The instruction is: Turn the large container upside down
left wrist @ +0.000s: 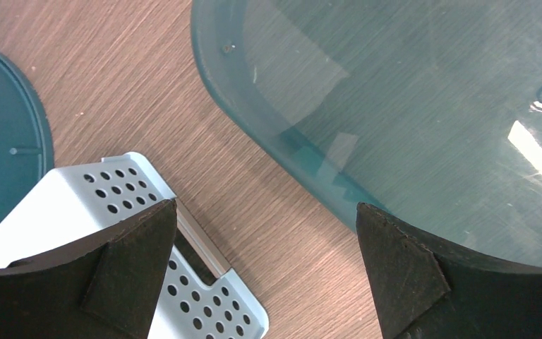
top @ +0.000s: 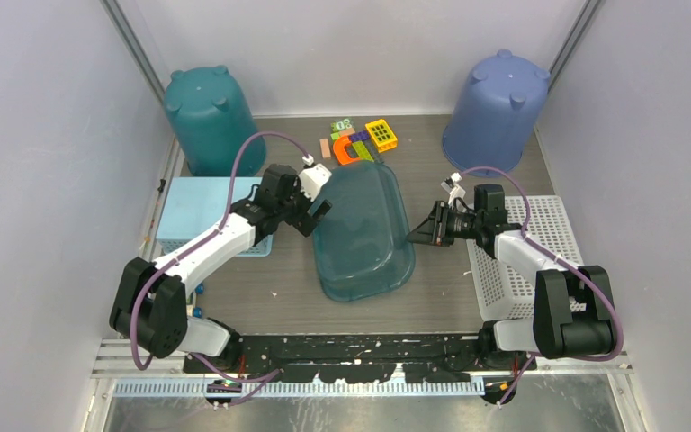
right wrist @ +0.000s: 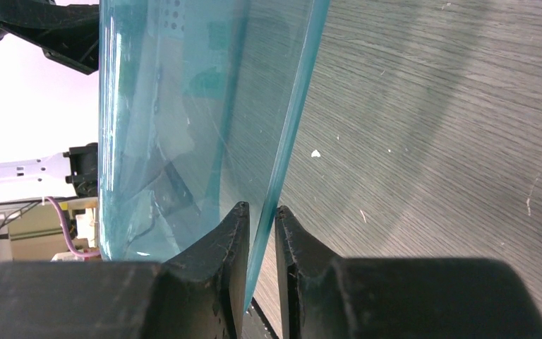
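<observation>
1. The right gripper (top: 411, 237) (right wrist: 260, 209) is pinched on the thin rim of the large container (top: 363, 229) (right wrist: 183, 106). In the right wrist view the teal edge runs straight between the two black fingers (right wrist: 219, 244), which nearly meet.
2. The left gripper (top: 317, 216) (left wrist: 266, 208) stands with its jaws spread wide and holds nothing. It hovers at the large container's left edge. In the left wrist view one finger lies over the container's clear teal body (left wrist: 409, 106) and the other over a white perforated basket (left wrist: 113, 191).
3. The large container is held tilted, its right edge raised off the wooden table (top: 270, 283), midway between the two grippers, with its long side running away from the arm bases. The wood grain shows through its clear plastic. Whether its mouth faces up or down I cannot tell.
4. Just left of the large container sits a light blue box (top: 200, 211), partly under the left arm.
5. Right of the large container, under the right arm, lies a white perforated tray (top: 540, 252).
6. Behind the large container, near its far end, is a small pile of coloured toy blocks (top: 360, 141).
7. Behind it to the left stands an upturned teal bucket (top: 209, 117), and to the right an upturned blue bucket (top: 497, 108). Both are well apart from the container.
</observation>
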`<state>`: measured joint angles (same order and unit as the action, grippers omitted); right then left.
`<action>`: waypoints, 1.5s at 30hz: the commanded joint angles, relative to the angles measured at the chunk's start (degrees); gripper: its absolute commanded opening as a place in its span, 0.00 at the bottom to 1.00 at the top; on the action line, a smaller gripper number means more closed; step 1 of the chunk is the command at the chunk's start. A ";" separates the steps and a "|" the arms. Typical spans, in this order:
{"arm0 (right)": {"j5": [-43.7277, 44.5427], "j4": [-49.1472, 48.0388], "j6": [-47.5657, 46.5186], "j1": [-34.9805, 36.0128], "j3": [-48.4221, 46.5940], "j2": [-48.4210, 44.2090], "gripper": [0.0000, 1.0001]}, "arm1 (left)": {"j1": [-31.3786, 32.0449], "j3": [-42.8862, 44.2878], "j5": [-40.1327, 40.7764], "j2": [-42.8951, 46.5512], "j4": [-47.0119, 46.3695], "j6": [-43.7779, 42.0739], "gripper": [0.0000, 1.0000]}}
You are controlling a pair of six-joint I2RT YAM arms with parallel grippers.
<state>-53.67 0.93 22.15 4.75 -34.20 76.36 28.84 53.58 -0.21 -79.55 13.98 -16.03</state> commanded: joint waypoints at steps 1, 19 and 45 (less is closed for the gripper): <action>-1.61 -1.77 -0.92 0.29 -0.26 -2.26 0.25 | 0.14 1.99 -3.79 1.14 -0.72 2.02 1.00; -1.55 -3.74 0.48 0.26 0.27 -1.49 0.35 | 0.16 0.91 -3.05 -3.52 -1.59 2.09 1.00; 0.32 -5.95 2.10 0.27 0.75 -0.44 0.53 | 0.16 0.55 -5.13 -4.56 -1.27 3.36 1.00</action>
<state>-52.07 -0.91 23.55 4.73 -33.71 76.40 28.75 54.11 -3.20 -82.11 11.11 -13.47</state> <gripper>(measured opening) 0.535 0.996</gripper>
